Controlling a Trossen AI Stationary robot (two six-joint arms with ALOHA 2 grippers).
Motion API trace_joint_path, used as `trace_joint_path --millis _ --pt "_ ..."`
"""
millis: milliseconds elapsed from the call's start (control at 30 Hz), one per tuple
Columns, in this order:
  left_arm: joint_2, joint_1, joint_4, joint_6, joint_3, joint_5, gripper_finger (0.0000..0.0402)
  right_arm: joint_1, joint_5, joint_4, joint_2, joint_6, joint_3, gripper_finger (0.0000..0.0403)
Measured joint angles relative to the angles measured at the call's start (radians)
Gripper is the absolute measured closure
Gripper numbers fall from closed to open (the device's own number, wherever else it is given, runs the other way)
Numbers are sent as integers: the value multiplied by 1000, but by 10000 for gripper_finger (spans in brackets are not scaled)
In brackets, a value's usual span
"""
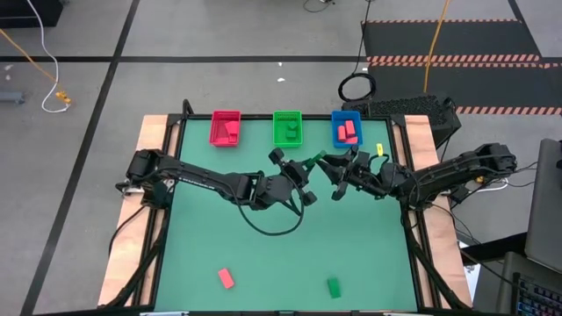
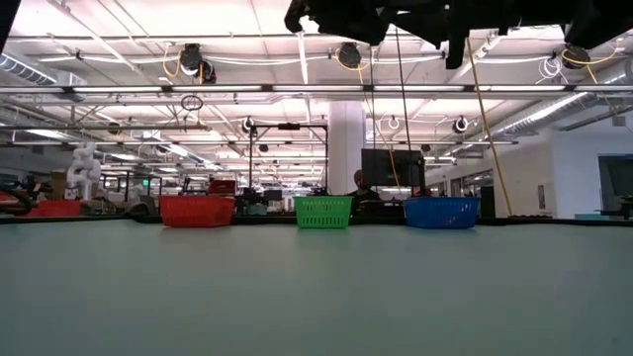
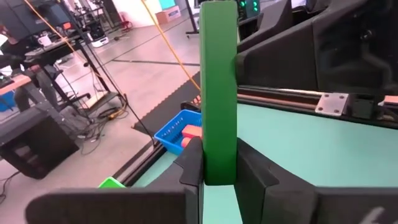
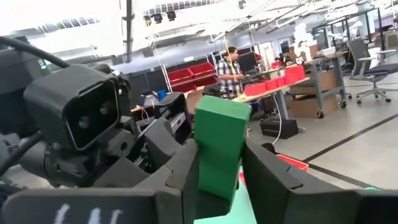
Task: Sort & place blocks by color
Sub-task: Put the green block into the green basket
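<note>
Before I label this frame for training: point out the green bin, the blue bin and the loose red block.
green bin (image 1: 287, 139), high view, front rim.
blue bin (image 1: 335, 128), high view, left wall.
loose red block (image 1: 226, 278), high view, top face.

The worktop (image 1: 290, 254) is a flat green top with a light wooden edge around it. Three small bins stand in a row along its far side. The green bin (image 1: 287, 128) is in the middle of that row. The red bin (image 1: 226, 127) stands to the left of the green bin, and the blue bin (image 1: 346, 128) stands to its right. Far from the green bin, near the front edge, two blocks lie flat on the worktop. One is a red block (image 1: 226, 278). The other is a green block (image 1: 334, 287), a little way to the right of the red one.
</note>
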Motion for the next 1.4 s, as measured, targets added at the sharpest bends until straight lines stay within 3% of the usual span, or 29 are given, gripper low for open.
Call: trace_joint_path --millis 200,433,733,900,1167,1400 --pt "-19 33 -45 11 0 3 350 -6 5 -32 0 -100 0 296" --pt "-50 176 -199 -59 0 7 350 -10 22 -155 0 -88 0 250" --pt "-31 505 -427 -211 -1 317 350 9 19 -218 0 -61 0 213" --pt "-18 625 -509 -261 -1 447 350 14 19 -229 0 -61 0 211" --pt "22 632 -443 -263 0 558 350 14 19 -248 0 -62 0 211" --pt "82 636 -448 -313 0 589 343 15 18 -267 0 -44 0 211"
